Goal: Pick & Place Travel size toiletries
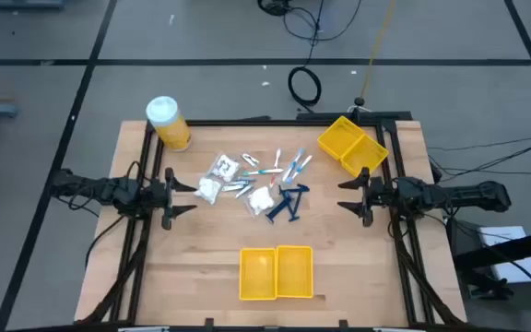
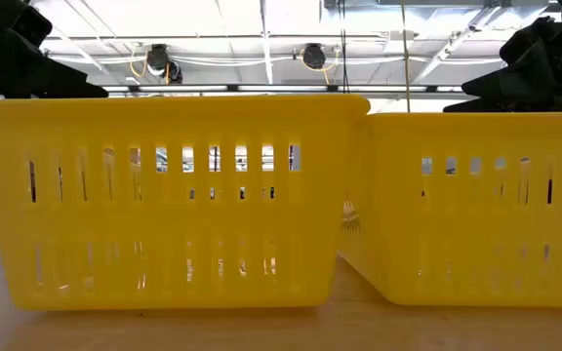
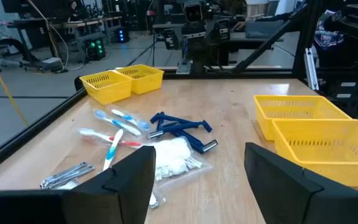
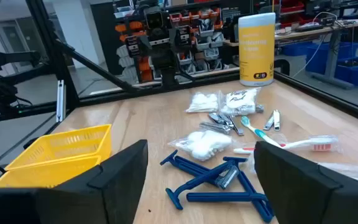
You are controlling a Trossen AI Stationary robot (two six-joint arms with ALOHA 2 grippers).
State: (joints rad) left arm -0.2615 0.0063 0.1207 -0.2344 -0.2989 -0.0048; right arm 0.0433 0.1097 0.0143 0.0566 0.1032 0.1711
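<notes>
razors (image 1: 287, 203) lay mid-counter (image 1: 339, 267) between both spread, empty sets of fingers, left (image 1: 182, 191) and right (image 1: 351, 193), nearer the right set.

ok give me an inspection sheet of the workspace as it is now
surface: wooden table, black frame round it
job's things: toiletries heaped mid-table: blue razors, toothbrushes, clear packets; none in a bin
clutter: yellow jar at the far left corner; two bins at the near edge, another two at the far right
grippers: left gripper open, left of the heap, holding nothing; right gripper open, right of the heap, holding nothing
cables: black coil on the floor beyond the table; yellow cord by it
surroundings: grey floor in the high view; racks and desks in the wrist views
</notes>
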